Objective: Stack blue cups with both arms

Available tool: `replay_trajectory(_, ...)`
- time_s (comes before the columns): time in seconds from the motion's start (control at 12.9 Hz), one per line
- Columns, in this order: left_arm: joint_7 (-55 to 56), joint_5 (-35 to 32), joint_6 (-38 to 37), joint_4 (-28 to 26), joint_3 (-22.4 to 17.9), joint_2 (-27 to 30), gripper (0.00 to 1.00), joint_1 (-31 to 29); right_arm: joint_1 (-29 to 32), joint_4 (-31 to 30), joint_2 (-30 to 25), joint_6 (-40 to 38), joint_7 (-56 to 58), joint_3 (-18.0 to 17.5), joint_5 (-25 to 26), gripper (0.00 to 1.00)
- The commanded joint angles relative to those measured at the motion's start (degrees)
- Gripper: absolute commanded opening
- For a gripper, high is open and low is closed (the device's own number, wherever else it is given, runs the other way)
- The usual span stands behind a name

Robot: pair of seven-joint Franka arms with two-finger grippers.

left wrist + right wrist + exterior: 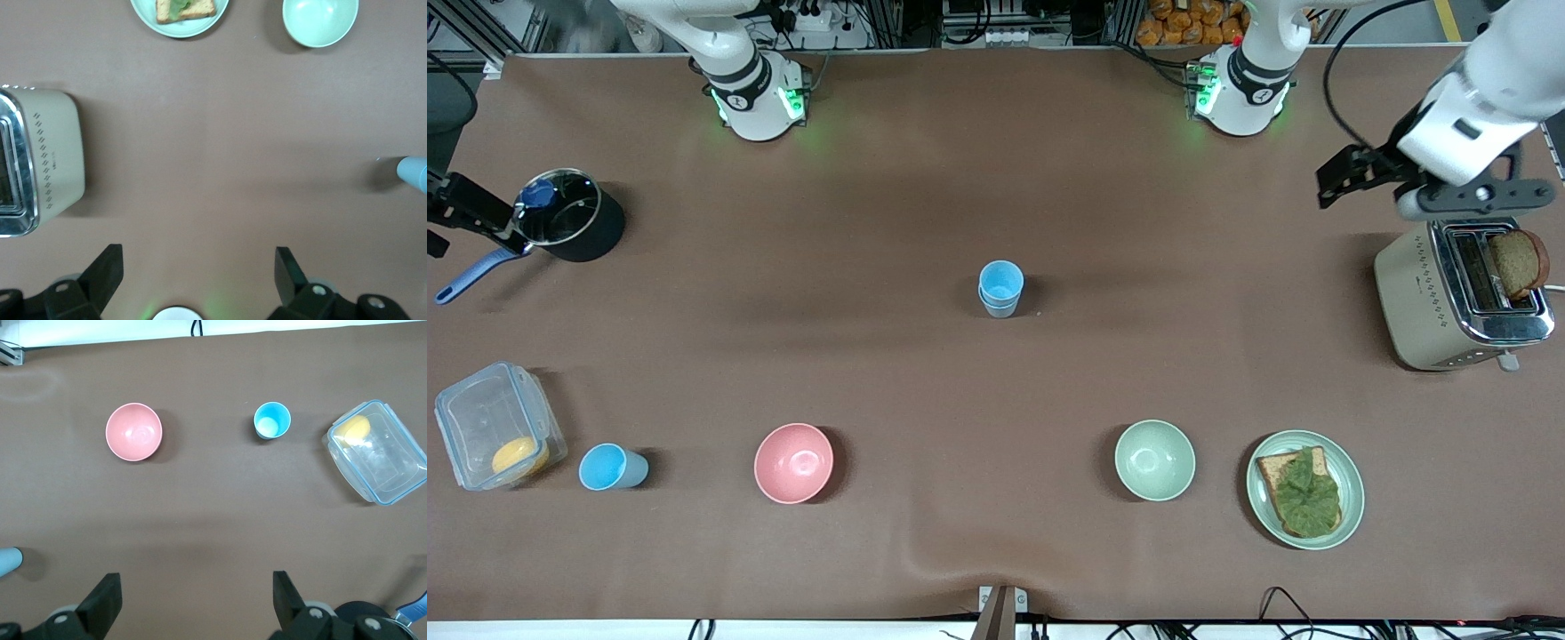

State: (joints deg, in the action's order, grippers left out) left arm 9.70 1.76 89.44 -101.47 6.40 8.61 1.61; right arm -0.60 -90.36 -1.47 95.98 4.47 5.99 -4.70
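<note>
Two blue cups stand nested as one stack (pixel 1000 289) at the middle of the table; its edge shows in the left wrist view (pixel 415 175) and in the right wrist view (pixel 8 561). A single blue cup (pixel 612 468) (pixel 272 421) stands between the clear box and the pink bowl. My left gripper (pixel 1343 178) (pixel 197 267) is open and empty, up over the table beside the toaster. My right gripper (pixel 463 209) (pixel 197 593) is open and empty, up beside the black pot at the right arm's end of the table.
A black pot (pixel 569 222) with a blue handle, a clear lidded box (pixel 494 427) holding something yellow, a pink bowl (pixel 793 462), a pale green bowl (pixel 1154 460), a plate (pixel 1352 498) with toast and lettuce, and a toaster (pixel 1423 302) holding a bread slice.
</note>
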Motion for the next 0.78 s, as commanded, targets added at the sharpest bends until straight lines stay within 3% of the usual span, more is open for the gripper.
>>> replay_trajectory(0.0,-3.28,-0.88,-1.11,-1.10,-1.91,1.33,1.00,-0.21,1.22,1.33,2.35,-0.62,0.45,-0.81,-0.84,1.00)
replay_trajectory(0.47,-1.27,-0.97,-3.04,0.31,-1.22,0.54,1.00,-0.03,-0.01,0.89,4.02,-1.76,-0.07,-1.16,-0.84,1.00)
replay_trajectory(0.7,-1.44,-0.97,-3.04,0.40,-1.22,0.54,1.00,-0.29,-3.69,0.80,4.02,-2.37,-0.60,-1.25,-0.67,1.00)
